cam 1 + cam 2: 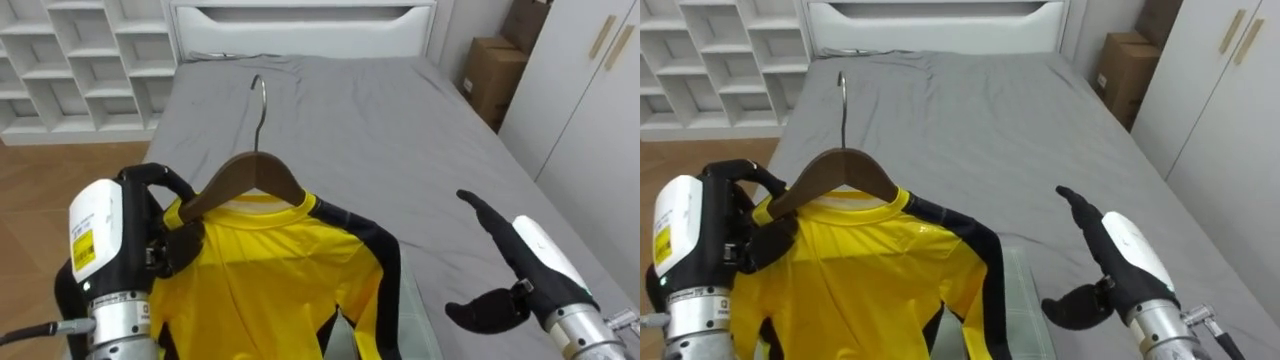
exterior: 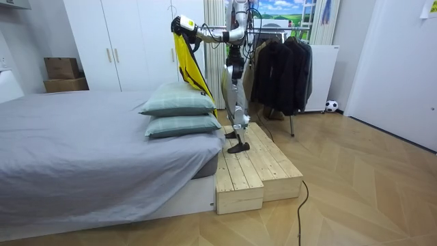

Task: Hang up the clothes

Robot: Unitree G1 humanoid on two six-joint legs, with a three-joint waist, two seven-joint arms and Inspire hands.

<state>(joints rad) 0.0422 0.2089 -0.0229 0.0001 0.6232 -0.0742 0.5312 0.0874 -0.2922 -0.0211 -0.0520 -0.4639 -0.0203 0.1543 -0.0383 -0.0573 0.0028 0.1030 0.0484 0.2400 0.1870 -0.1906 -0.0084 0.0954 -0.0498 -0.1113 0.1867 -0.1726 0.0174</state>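
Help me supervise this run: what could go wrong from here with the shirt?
The left hand grips the hanger by one end, so it may tilt and the yellow shirt slide off; the right hand is open, apart, giving no support. The robot stands on a raised wooden platform with the clothes rack behind it, so turning risks a misstep.

Shirt (image 1: 270, 270): lower part cut off by eye views' bottom edge. Hanger (image 1: 250, 172): right arm hidden under collar, left end covered by left robot hand (image 1: 172, 245). Pillow (image 1: 415, 305): mostly behind shirt, cut off at bottom. Box (image 1: 490, 75): partly behind wardrobe (image 1: 590, 110). Room view: hanger too small to tell.
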